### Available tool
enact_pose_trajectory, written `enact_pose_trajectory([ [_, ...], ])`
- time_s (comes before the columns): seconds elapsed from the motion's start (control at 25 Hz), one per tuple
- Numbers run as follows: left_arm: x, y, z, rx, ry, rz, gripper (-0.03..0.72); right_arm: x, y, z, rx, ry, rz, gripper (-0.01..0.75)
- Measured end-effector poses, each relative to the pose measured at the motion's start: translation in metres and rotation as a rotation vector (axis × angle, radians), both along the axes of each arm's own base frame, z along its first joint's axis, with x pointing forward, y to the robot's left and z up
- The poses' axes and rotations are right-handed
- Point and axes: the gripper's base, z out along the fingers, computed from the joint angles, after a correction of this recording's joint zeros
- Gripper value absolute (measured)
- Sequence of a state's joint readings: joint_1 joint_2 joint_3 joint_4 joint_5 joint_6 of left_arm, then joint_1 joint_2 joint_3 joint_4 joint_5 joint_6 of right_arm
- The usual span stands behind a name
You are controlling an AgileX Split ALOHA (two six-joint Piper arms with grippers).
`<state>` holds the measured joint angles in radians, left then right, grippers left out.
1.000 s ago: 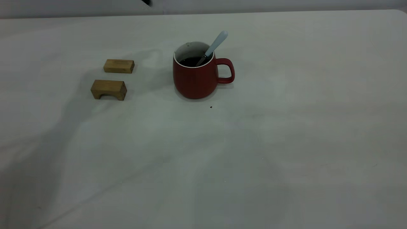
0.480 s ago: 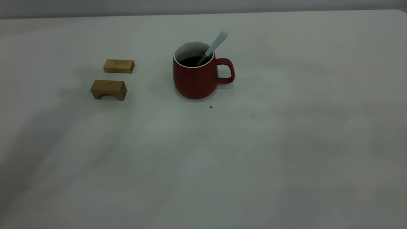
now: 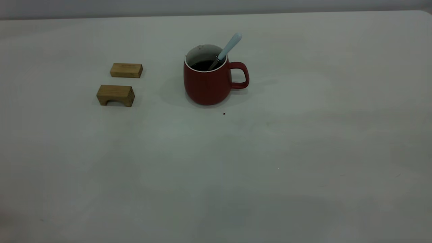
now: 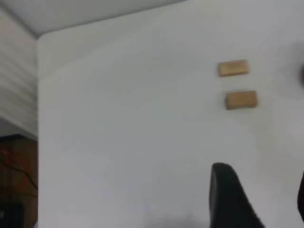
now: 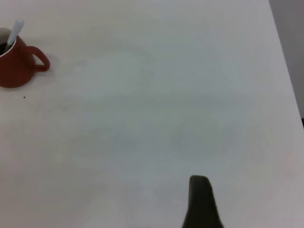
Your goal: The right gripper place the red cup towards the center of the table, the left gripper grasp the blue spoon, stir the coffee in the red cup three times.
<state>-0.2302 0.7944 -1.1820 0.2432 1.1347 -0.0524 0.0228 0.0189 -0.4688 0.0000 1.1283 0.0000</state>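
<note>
The red cup [image 3: 206, 84] stands upright on the table [image 3: 236, 168], a little behind its middle, with its handle pointing right. Dark coffee [image 3: 201, 65] shows inside it. The blue spoon [image 3: 230, 45] leans in the cup against the rim on the handle side, with nothing holding it. Neither arm appears in the exterior view. My left gripper [image 4: 261, 173] hovers open over bare table, away from the cup. In the right wrist view the cup [image 5: 16, 66] and the spoon [image 5: 15, 31] are far from my right gripper [image 5: 254, 183]. Only one of that gripper's fingers [image 5: 199, 204] shows, with bare table on both sides of it.
Two wooden blocks lie left of the cup, a flat one [image 3: 126, 70] and an arch-shaped one [image 3: 115, 95]. They also show in the left wrist view as the flat block [image 4: 233, 68] and the arch block [image 4: 241, 99]. A tiny dark speck [image 3: 223, 113] lies just in front of the cup.
The arm shadows on the left part of the table have faded away. A dark tip at the exterior view's top edge is gone. Cup, spoon and blocks have not moved.
</note>
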Motion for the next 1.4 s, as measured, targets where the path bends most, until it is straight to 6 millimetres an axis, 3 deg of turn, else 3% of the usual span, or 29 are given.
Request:
enact_pose_trajectory([
  [0.08,-0.037,0.011,-0.025,-0.042,-0.071,0.068,0.424,0.000,0.000,0.000,0.000,0.000,0.000,0.582],
  [0.2,-0.074,0.023,-0.068,-0.092,-0.124,0.192,0.424,0.000,0.000,0.000,0.000,0.000,0.000,0.582],
  [0.36,-0.101,0.026,-0.124,-0.102,-0.127,0.291,0.424,0.000,0.000,0.000,0.000,0.000,0.000,0.582],
  [0.52,-0.109,0.022,-0.153,-0.146,-0.048,0.313,0.424,0.000,0.000,0.000,0.000,0.000,0.000,0.582],
  [0.76,-0.110,0.015,-0.163,-0.208,-0.006,0.268,0.424,0.000,0.000,0.000,0.000,0.000,0.000,0.582],
  [1.04,-0.123,0.009,-0.165,-0.136,-0.088,0.082,0.424,0.000,0.000,0.000,0.000,0.000,0.000,0.582],
  [1.4,-0.124,0.008,-0.166,-0.131,-0.091,0.060,0.424,0.000,0.000,0.000,0.000,0.000,0.000,0.582],
])
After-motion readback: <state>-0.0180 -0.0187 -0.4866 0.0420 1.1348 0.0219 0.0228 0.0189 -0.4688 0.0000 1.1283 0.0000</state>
